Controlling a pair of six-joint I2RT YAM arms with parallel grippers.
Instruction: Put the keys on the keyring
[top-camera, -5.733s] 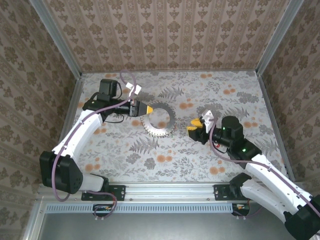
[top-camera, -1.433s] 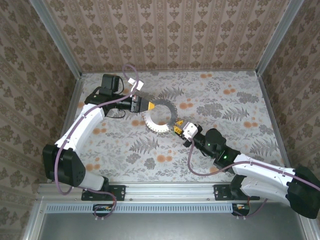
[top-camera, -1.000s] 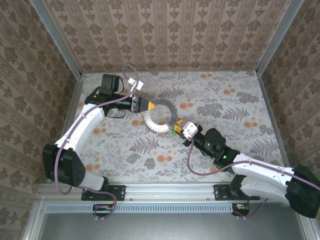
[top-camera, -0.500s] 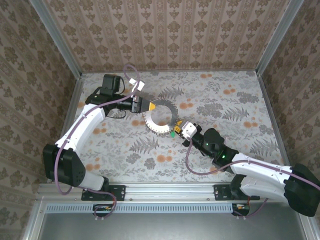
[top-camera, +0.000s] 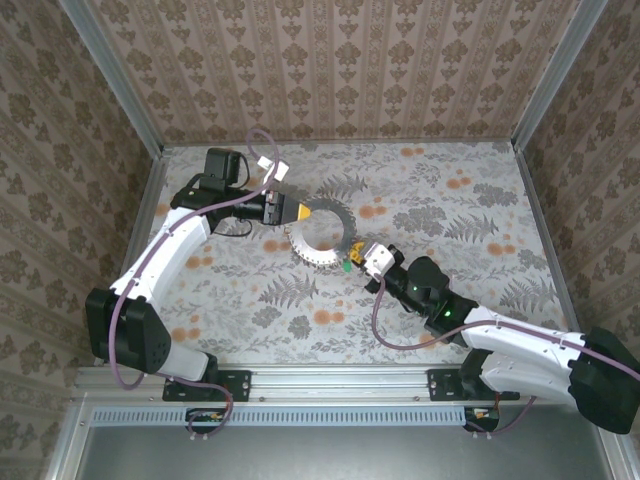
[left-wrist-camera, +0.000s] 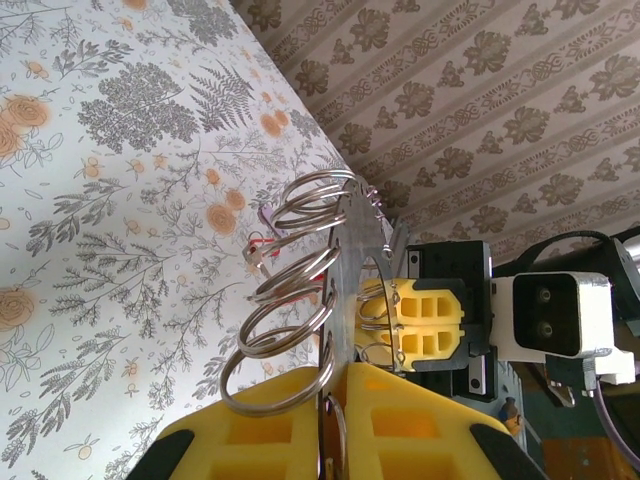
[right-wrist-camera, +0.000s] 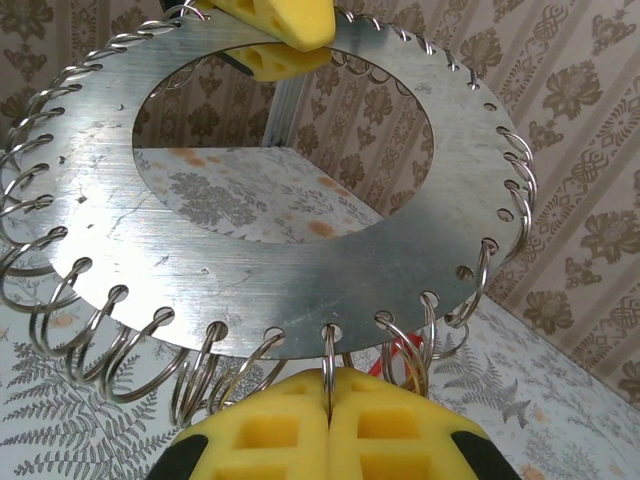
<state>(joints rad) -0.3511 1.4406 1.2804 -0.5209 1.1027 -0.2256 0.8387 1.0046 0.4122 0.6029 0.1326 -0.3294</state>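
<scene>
Keyring (right-wrist-camera: 300, 265) is clamped at two points, you will note: left gripper (left-wrist-camera: 333, 385) clenches its rim, right gripper (right-wrist-camera: 328, 395) pinches a wire loop (right-wrist-camera: 327, 360) on its edge.

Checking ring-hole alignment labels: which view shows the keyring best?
Right wrist: the keyring faces the camera, its flat metal face, edge holes and split rings sharp. Left wrist sees the keyring edge-on, mostly split rings. Top external shows the keyring whole but small, detail lost.
</scene>
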